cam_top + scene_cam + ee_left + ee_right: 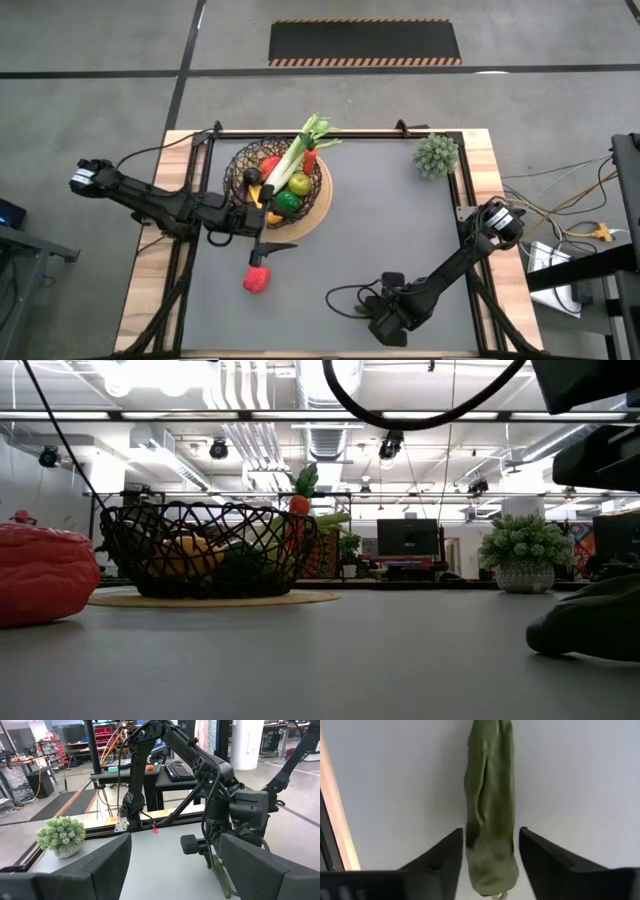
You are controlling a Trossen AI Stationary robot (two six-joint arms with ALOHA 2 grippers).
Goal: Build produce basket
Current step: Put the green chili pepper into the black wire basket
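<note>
Right wrist view: right claw (pixel 490 862) spread, fingers either side of the green cucumber (pixel 490 795) lying on the table (pixel 400 230). Left claw (pixel 270 248) spread – beside the basket (pixel 240 170), above a red pepper (pixel 257 279).

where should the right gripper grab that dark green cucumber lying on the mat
Around its near end, from above: the cucumber lies flat on the grey mat, lengthwise between the right gripper's open fingers, so closing across its narrow width should hold it.

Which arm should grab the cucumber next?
Right, probably. The right gripper is down on the table with open fingers either side of the cucumber. The left gripper is open, beside the basket, near the red pepper.
</note>
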